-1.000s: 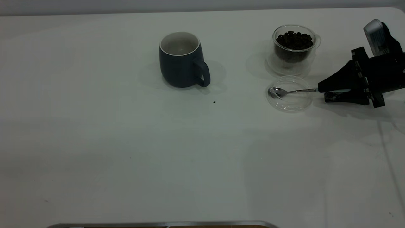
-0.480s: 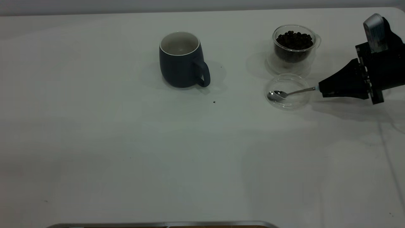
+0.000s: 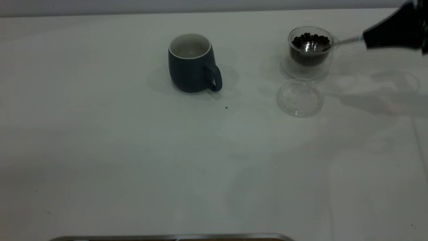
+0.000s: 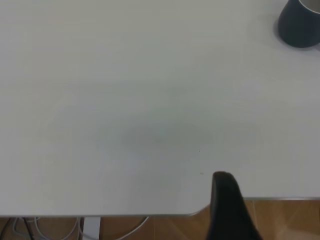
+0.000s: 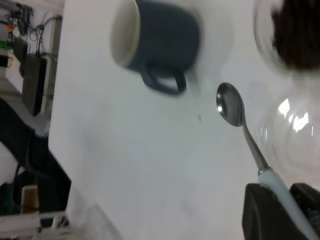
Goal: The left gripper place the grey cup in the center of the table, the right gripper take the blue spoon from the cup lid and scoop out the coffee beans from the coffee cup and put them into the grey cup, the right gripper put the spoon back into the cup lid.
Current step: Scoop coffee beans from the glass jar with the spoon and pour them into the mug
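The right gripper [image 3: 365,39], clamped on the pale-blue-handled steel spoon [image 3: 314,47], hovers it over the clear lid beside the bean cup. Scooping comes next, likely a downward dip. The left gripper is open and empty

**Spoon held over the cup lid**

The right gripper [image 3: 365,39] enters from the far right edge, its jaws closed on the blue spoon [image 3: 321,46]. The spoon's steel bowl reaches out ahead of the jaws, over the cup lid. The cup lid [image 3: 299,97] lies on the worktop [image 3: 133,150] below and ahead of the jaws, just beside the coffee cup. The grey cup [image 3: 192,63] stands upright well beyond the spoon's tip, handle facing the jaws' side.
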`<state>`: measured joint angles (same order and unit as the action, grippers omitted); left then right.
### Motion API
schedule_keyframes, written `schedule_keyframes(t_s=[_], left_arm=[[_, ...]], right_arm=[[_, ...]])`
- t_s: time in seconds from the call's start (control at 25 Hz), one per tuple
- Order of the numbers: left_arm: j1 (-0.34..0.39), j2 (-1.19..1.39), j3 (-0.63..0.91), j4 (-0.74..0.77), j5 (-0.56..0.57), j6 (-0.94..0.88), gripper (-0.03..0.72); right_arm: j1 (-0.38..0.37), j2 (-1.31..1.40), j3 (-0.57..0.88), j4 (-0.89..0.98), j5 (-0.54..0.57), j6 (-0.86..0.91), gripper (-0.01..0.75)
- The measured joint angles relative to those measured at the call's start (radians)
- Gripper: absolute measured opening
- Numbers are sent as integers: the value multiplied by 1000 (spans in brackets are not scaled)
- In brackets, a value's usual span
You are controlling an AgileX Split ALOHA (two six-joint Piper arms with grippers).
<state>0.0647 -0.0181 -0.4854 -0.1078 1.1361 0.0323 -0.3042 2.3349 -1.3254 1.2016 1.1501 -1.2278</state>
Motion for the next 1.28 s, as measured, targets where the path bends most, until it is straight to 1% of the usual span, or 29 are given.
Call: schedule_keyframes(t_s=[0.24,0.36,0.48,0.76,1.28], left_arm=[[0,0,0,0,0,0,499],[0,0,0,0,0,0,499],[0,0,0,0,0,0,499],[0,0,0,0,0,0,499],[0,0,0,0,0,1,499]], right_arm=[[14,6,-181,-6,5,219,98],[26,38,-242,-49,-5,321,98],[35,78,-267,-89,-16,384,98],[35,149,-271,-71,-89,407,98],[65,215,-273,-12,-95,409,98]])
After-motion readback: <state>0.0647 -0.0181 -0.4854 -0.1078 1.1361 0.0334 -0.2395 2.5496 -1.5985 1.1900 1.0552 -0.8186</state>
